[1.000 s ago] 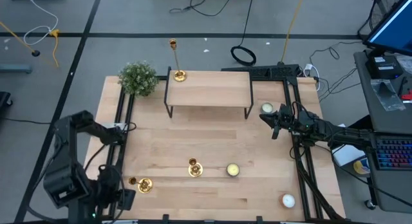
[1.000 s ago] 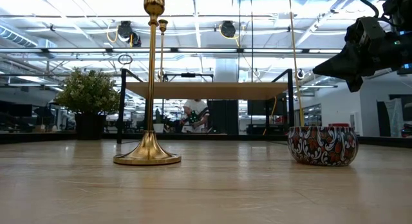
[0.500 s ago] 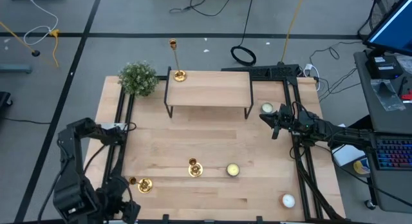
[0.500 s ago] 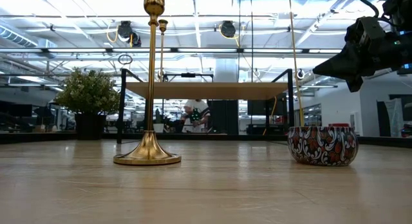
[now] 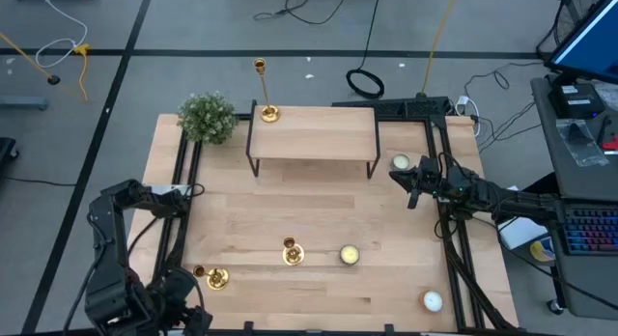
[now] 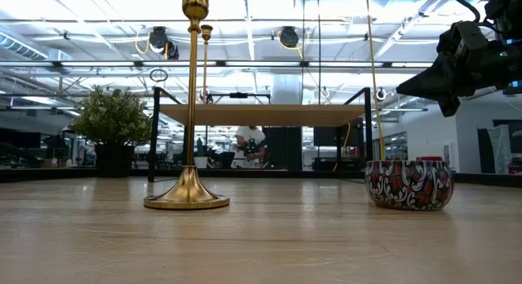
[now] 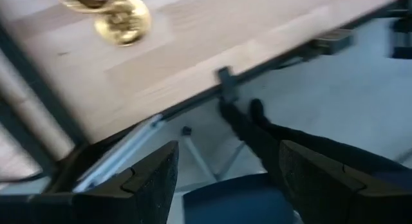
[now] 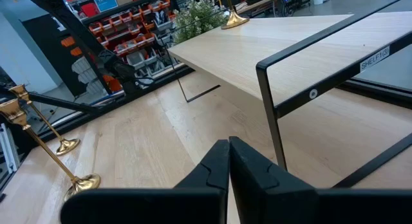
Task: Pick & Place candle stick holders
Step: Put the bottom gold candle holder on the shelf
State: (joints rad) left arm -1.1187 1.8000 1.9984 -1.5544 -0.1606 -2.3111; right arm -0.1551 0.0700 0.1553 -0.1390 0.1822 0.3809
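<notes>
Down at the seven o'clock corner of the bench [image 5: 319, 215], my left claw [image 5: 183, 312] hangs just off the front edge; its wrist view shows both fingers spread wide with nothing between them. The nearest candle stick holder [image 5: 214, 276] stands upright on its round base just beside that claw, toward one o'clock from it, and the same gold base shows in the left wrist view [image 7: 122, 18]. A second holder [image 5: 292, 251] stands near six o'clock of the bench, next to a small candle tin [image 5: 349, 255]. The third holder [image 5: 263, 90], the tall one, stands at twelve o'clock on the far left corner of the raised shelf [image 5: 314, 133], beside the potted plant [image 5: 208, 117].

All three stems run vertical, so I judge a sideways approach onto the stem suits best. My right claw [image 5: 410, 186] waits at three o'clock with its fingers pressed together, empty, well apart from every holder. The left arm is clearly nearer the corner holder, so I'd take that one first.
</notes>
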